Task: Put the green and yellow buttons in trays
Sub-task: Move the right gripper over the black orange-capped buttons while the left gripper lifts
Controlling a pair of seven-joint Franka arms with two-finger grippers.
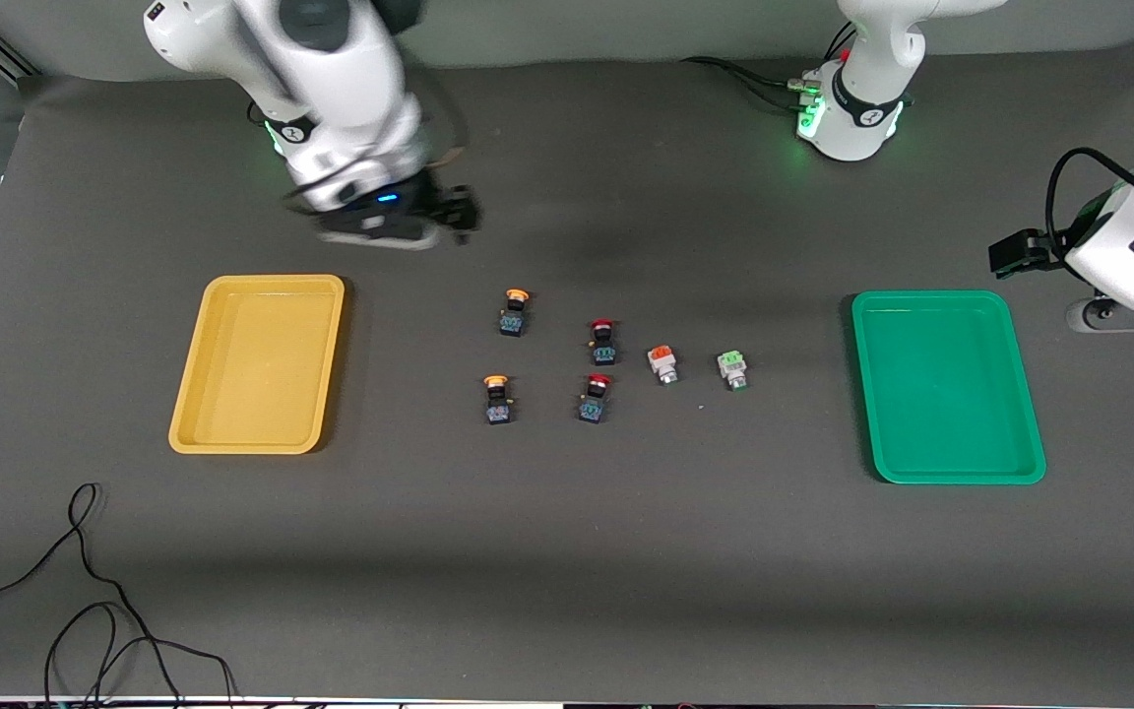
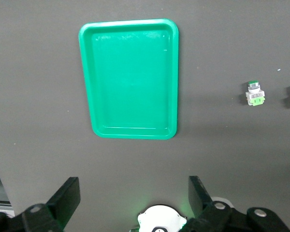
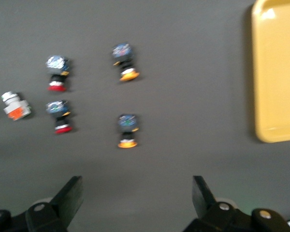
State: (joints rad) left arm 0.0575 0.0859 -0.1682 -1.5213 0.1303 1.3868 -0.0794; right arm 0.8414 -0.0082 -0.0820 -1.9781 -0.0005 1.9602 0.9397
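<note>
Two yellow-capped black buttons (image 1: 515,312) (image 1: 497,399) and a green-topped white button (image 1: 732,369) lie mid-table. The yellow tray (image 1: 257,364) lies toward the right arm's end and the green tray (image 1: 948,386) toward the left arm's end; both hold nothing. My right gripper (image 1: 464,212) is open and empty above the table, between its base and the buttons; its wrist view shows both yellow buttons (image 3: 127,62) (image 3: 127,129). My left gripper (image 1: 1015,251) is open and empty, up beside the green tray (image 2: 129,79); its wrist view shows the green button (image 2: 254,93).
Two red-capped black buttons (image 1: 603,341) (image 1: 595,397) and an orange-topped white button (image 1: 662,363) lie between the yellow and green buttons. Black cables (image 1: 85,611) trail at the table's near corner toward the right arm's end.
</note>
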